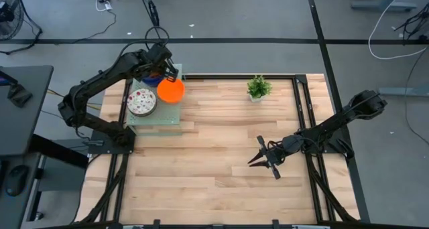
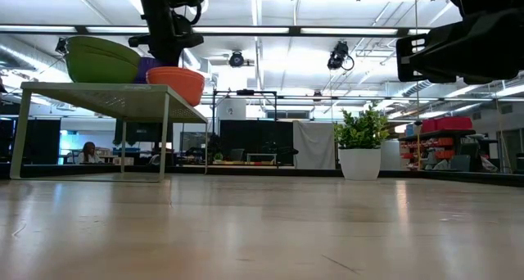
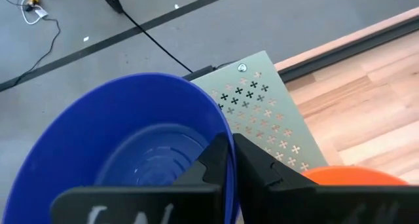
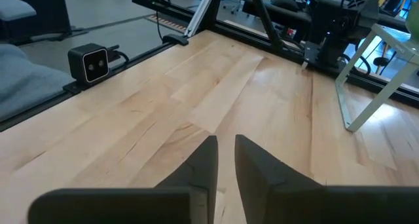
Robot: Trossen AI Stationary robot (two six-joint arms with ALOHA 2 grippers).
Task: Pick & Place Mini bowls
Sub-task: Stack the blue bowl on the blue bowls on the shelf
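A pale green perforated stand sits at the table's far left. On it rest an orange mini bowl and a white red-speckled mini bowl, whose outside shows green in the low view. At the stand's far end is a blue mini bowl, with my left gripper shut on it. In the low view the blue bowl shows between the other two, down near the stand's top. My right gripper hovers over the table's right half, slightly open, with nothing between its fingers. My left gripper pinches the blue bowl's rim on the side nearest the orange bowl, one finger inside the bowl and the other outside. The fingers slant down from above, toward the table's far edge. Whether the bowl's base rests on the stand, I cannot tell.
A small potted plant stands at the far edge, right of the stand. Bare wood spans the middle and near part of the table. Dark frame rails run along the table's edges.
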